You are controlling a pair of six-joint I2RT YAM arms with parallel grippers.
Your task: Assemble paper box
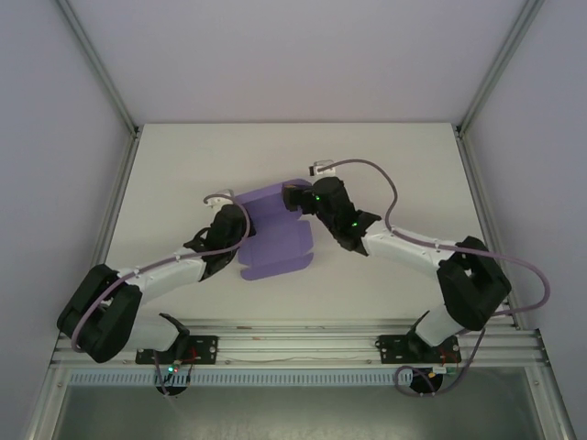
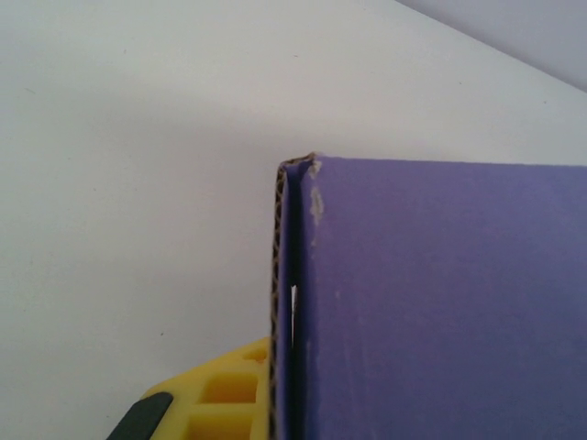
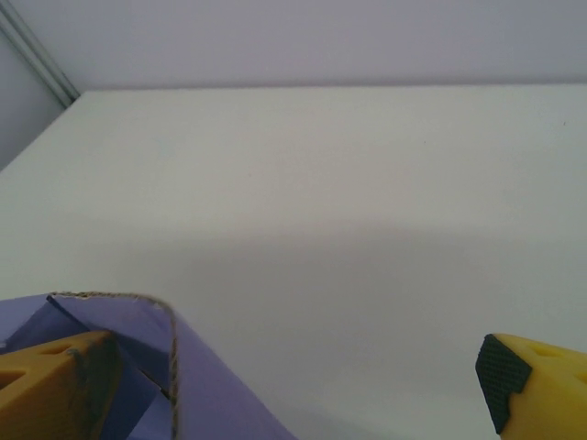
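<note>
While pinching box (image 1: 275, 240) edge with left gripper (image 1: 245, 221), holds right gripper (image 1: 292, 198) released, one finger touching box, over desk (image 1: 367, 165)

Entry, as I see it from above: box (image 1: 275, 240) on the middle of the desk (image 1: 385, 156), between my two hands. Left hand (image 1: 241, 218) touches its left edge. Right hand (image 1: 293, 197) sits at its far right corner, one finger (image 3: 55, 385) among the flaps, the other over bare desk.
</note>
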